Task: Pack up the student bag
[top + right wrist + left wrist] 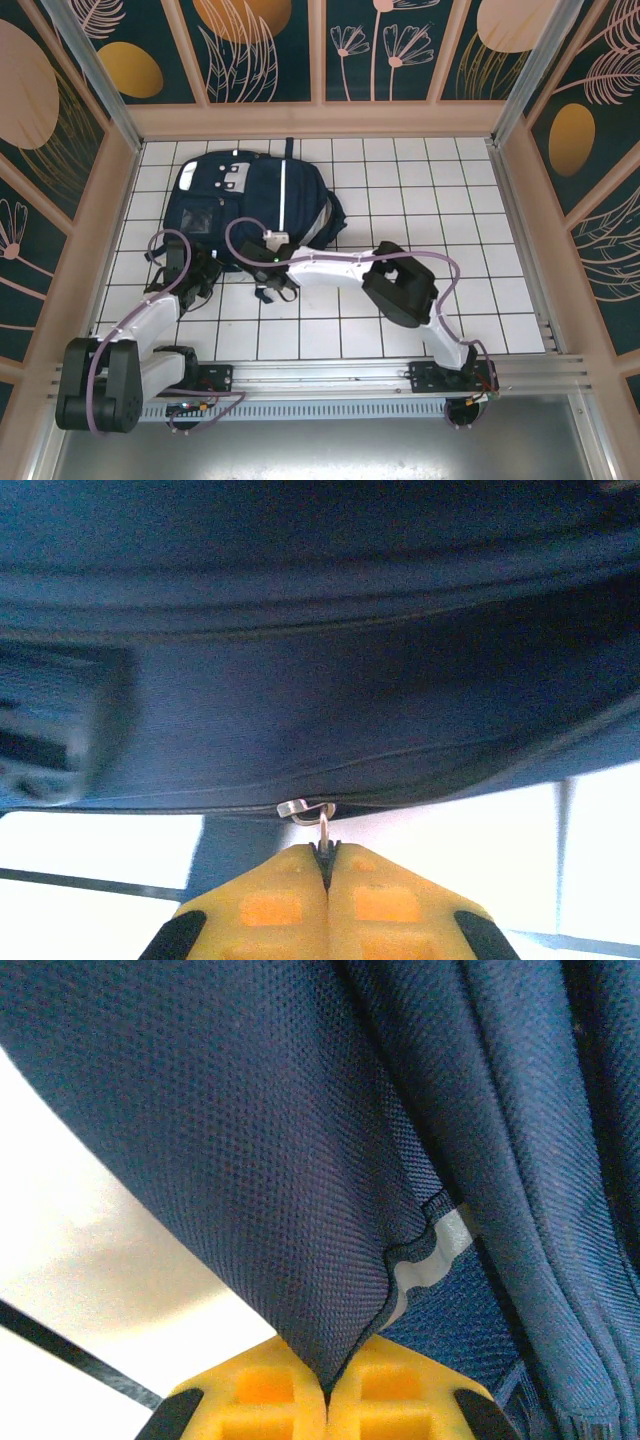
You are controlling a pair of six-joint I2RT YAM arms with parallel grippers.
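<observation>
As it is laid flat on the far left part of the bench (420,200), the bag (250,195) is seen from above with its white stripe (283,195) running near to far and pale patches (232,178) toward its far end. At its near edge, a fold (345,1340) of navy mesh fabric is pinched between the closed yellow fingers of the left pincer (327,1385), and a strip of grey trim (430,1255) is seen just beside that fold. Further right along the same edge, a small metal zip pull (322,828) is clamped in the tips of the right pincer (325,852), directly under the zip line (450,798). White tiles are seen under the bag, and the bench is enclosed by patterned walls (250,50).
</observation>
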